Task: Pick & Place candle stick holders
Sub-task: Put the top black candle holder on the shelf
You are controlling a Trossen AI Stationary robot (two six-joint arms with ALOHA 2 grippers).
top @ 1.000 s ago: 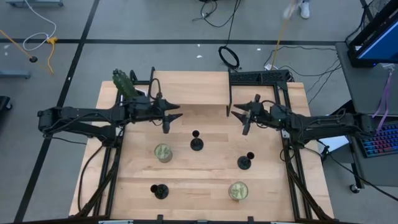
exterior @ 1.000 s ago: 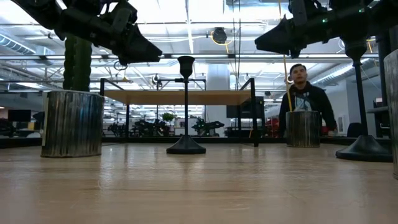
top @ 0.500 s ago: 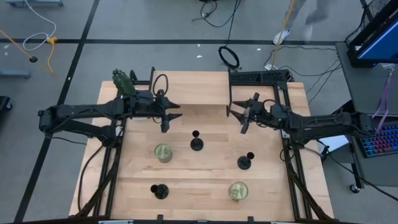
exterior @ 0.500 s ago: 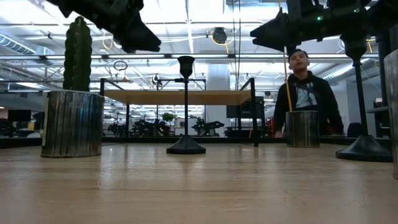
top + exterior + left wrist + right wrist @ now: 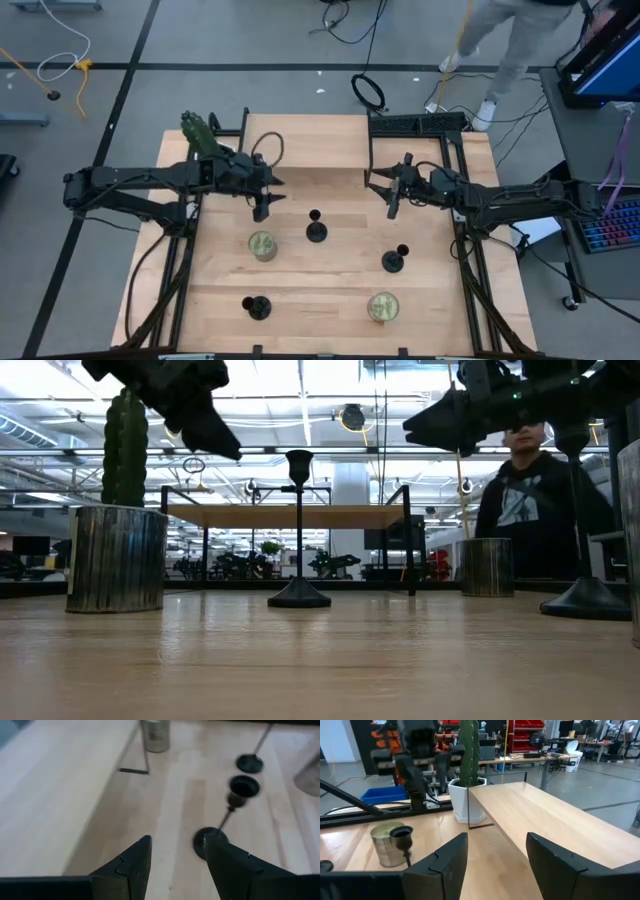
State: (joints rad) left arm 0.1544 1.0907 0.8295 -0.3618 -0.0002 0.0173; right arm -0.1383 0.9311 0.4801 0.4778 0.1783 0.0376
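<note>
Landmark: middle candle stick holder [image 5: 315,229], upright on the wooden table [image 5: 330,300], near the table's centre.

Left gripper [image 5: 262,205]: hangs above the table just beside the middle candle stick holder, on its left-arm side and a little toward the raised shelf [image 5: 305,142]; fingers parted, nothing between them. In the left wrist view the holder's round base [image 5: 210,842] lies just beyond the fingertips, its cup [image 5: 243,787] tilted toward the camera.

Right gripper [image 5: 388,195]: hangs above the table on the opposite side of the middle candle stick holder, farther from it than the left gripper; fingers spread, empty.

Second candle stick holder [image 5: 394,260]: upright, near the middle candle stick holder, toward the right arm and the table's front edge.

Third candle stick holder [image 5: 256,306]: upright, well apart from the middle candle stick holder, toward the front left.

Jars: one greenish-gold jar [image 5: 263,245] just beside the middle candle stick holder on the left-arm side; a second jar [image 5: 383,307] toward the front, near the second candle stick holder.

Plant [image 5: 197,131]: at the table's far left corner, well apart from the middle candle stick holder.

Person [image 5: 540,510]: stands beyond the table's right side, in dark clothing.
</note>
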